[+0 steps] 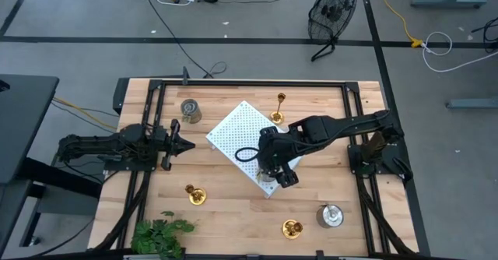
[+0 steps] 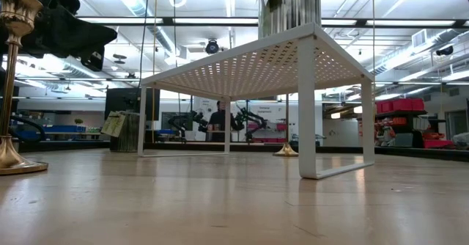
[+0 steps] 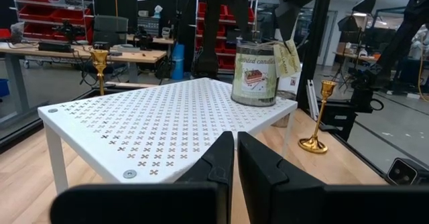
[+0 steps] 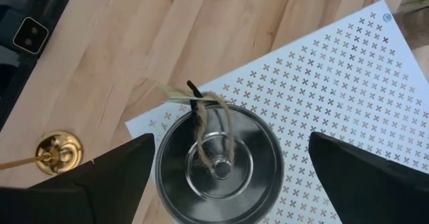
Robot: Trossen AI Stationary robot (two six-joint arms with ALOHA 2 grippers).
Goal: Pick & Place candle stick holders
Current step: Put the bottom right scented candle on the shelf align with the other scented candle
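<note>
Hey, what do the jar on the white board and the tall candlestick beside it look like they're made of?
The jar looks like silvery metal, lid and all, going by its opaque wall and reflections. The candlestick looks like polished brass: shiny and golden.

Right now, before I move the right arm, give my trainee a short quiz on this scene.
1. True or false: the right gripper has its fingers open, one on each side of the silver jar standing on a corner of the white board.
2. How many brass holders stand on the bare table, off the board? A: one. B: three. C: five.
3. Fill in: the left gripper, waiting at the table's left side, has its fingers ____.

Key: 1 true; 2 B; 3 shut.
</note>
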